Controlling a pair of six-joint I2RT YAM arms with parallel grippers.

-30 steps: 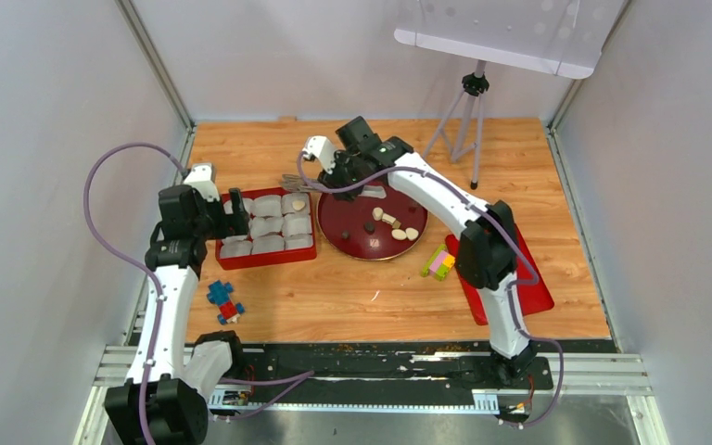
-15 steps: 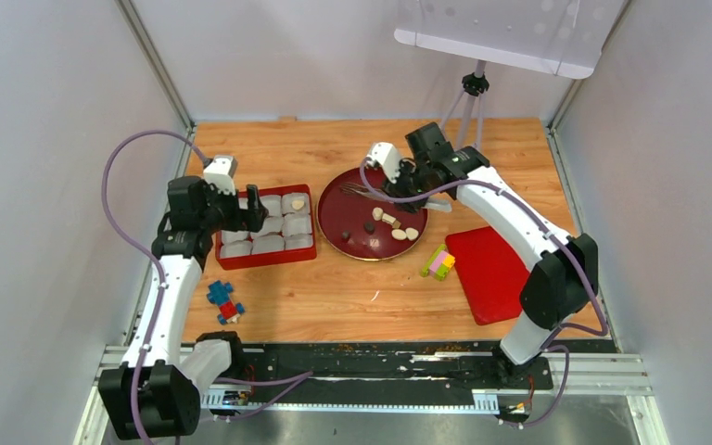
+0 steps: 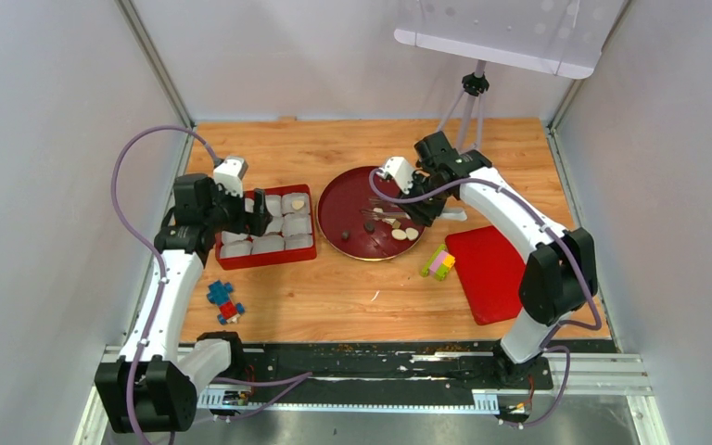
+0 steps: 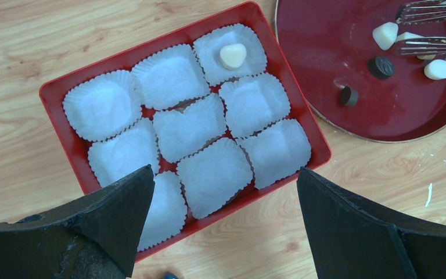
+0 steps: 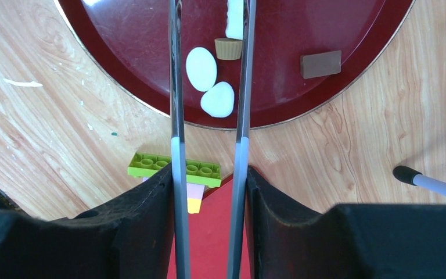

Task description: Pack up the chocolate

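Right wrist view: the tongs (image 5: 176, 87) run off the top edge, tips unseen, and a pale chocolate (image 5: 234, 17) between them is cut off there too. The toy blocks (image 5: 151, 165) lie half hidden behind the right gripper (image 5: 209, 174). Left wrist view: a finger (image 4: 93, 226) of the left gripper (image 4: 225, 171) covers part of the nearest paper cup (image 4: 164, 212). The plate (image 4: 325, 46) is cropped at top and right, and a blue sliver (image 4: 170, 275) at the bottom edge may be a block. From above, the chocolates (image 3: 399, 234) are too small to tell apart.

glossy plate (image 4: 325, 87), paper cups (image 4: 213, 177), smooth chocolate (image 4: 233, 56), metal tongs (image 5: 175, 87), wooden table (image 4: 35, 35)
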